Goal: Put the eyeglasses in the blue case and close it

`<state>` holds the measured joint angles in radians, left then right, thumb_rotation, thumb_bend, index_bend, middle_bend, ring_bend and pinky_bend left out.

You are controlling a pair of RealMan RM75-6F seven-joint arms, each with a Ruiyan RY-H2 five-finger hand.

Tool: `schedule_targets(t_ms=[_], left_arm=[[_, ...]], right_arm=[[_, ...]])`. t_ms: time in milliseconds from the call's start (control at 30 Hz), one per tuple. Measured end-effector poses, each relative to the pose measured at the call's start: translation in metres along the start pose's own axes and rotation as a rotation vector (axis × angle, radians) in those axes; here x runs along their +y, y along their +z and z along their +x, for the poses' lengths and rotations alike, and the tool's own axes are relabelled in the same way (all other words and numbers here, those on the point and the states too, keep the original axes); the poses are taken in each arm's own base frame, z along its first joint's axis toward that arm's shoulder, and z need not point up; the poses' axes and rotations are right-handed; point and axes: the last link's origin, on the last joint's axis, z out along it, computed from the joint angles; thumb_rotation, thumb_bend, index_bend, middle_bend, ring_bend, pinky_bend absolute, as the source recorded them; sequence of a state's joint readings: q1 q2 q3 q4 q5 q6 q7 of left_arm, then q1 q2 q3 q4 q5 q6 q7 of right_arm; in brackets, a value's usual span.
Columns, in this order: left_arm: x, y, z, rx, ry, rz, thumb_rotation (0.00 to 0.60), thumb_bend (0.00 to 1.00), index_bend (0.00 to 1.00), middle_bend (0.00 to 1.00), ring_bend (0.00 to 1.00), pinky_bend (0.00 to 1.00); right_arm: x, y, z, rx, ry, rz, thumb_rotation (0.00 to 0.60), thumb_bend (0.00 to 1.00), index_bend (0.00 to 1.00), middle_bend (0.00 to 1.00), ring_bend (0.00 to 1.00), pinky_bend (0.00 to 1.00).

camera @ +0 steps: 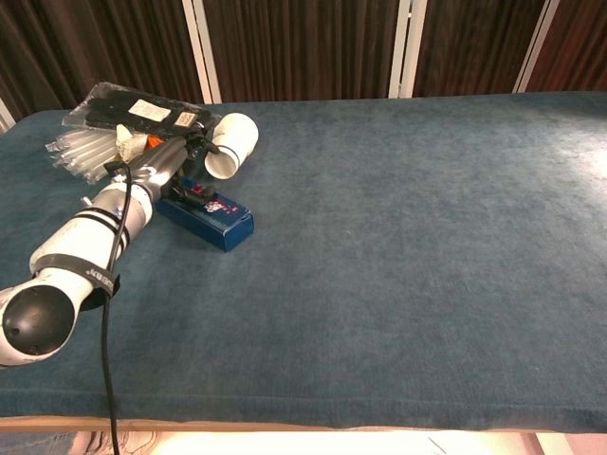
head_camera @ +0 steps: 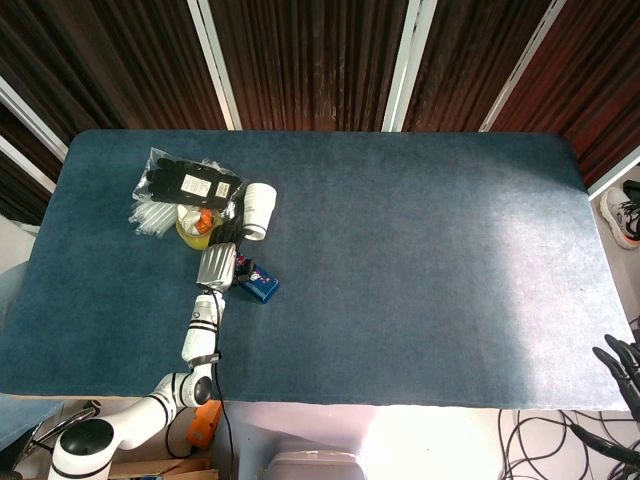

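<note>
The left hand [head_camera: 217, 265] sits over the far left end of the blue case [head_camera: 258, 283] in the head view; whether its fingers grip anything I cannot tell. The right hand [head_camera: 620, 365] hangs idle off the desk's [head_camera: 420, 260] corner, fingers apart. In the chest view the case [camera: 211, 216] lies beside a tipped white cup [camera: 232, 144]. The eyeglasses can't be made out. I'd judge them light and fragile, best taken by the frame.

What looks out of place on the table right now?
The white paper cup lies tipped on its side beside the left hand, its open mouth facing the camera. Nothing appears spilled. The blue case sits askew to the table edge.
</note>
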<state>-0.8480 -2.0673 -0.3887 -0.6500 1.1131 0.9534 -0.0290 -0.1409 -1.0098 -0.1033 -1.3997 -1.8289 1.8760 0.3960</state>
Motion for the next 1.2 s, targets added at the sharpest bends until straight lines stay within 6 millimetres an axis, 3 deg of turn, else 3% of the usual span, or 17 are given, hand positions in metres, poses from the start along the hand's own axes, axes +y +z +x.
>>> schedule_targets(t_ms=[400,600,700,800,933,1033,1133,1200], left_arm=[[0.014,-0.009,0.003,0.012,-0.041,-0.067,0.6,0.39,0.0,0.0,0.0,0.06],[0.012,-0.032,0.015,-0.001,-0.034,-0.149,0.6,0.39,0.0,0.0,0.0,0.07],[0.006,-0.057,0.026,-0.035,-0.033,-0.205,0.6,0.39,0.0,0.0,0.0,0.08],[-0.014,-0.096,0.044,-0.081,-0.003,-0.257,0.6,0.39,0.0,0.0,0.0,0.08],[-0.073,-0.175,0.076,-0.147,0.117,-0.247,0.6,0.39,0.0,0.0,0.0,0.07],[-0.105,-0.227,0.095,-0.149,0.163,-0.203,0.6,0.38,0.0,0.0,0.0,0.07],[-0.121,-0.252,0.108,-0.058,0.154,-0.15,0.6,0.37,0.0,0.0,0.0,0.06],[-0.126,-0.258,0.113,-0.007,0.156,-0.142,0.6,0.37,0.0,0.0,0.0,0.06]], right_arm=[[0.0,0.0,0.0,-0.002,0.0,0.004,0.6,0.12,0.0,0.0,0.0,0.0],[-0.001,0.001,-0.003,-0.014,-0.011,0.007,0.6,0.12,0.0,0.0,0.0,0.0],[-0.002,0.003,-0.005,-0.025,-0.019,0.006,0.6,0.12,0.0,0.0,0.0,0.0],[-0.003,0.004,-0.009,-0.037,-0.033,0.003,0.6,0.12,0.0,0.0,0.0,0.0],[-0.005,0.008,-0.015,-0.052,-0.051,0.0,0.6,0.12,0.0,0.0,0.0,0.0],[-0.008,0.011,-0.02,-0.066,-0.068,0.0,0.6,0.12,0.0,0.0,0.0,0.0],[-0.011,0.014,-0.026,-0.079,-0.087,-0.002,0.6,0.12,0.0,0.0,0.0,0.0],[-0.013,0.016,-0.029,-0.086,-0.096,-0.006,0.6,0.12,0.0,0.0,0.0,0.0]])
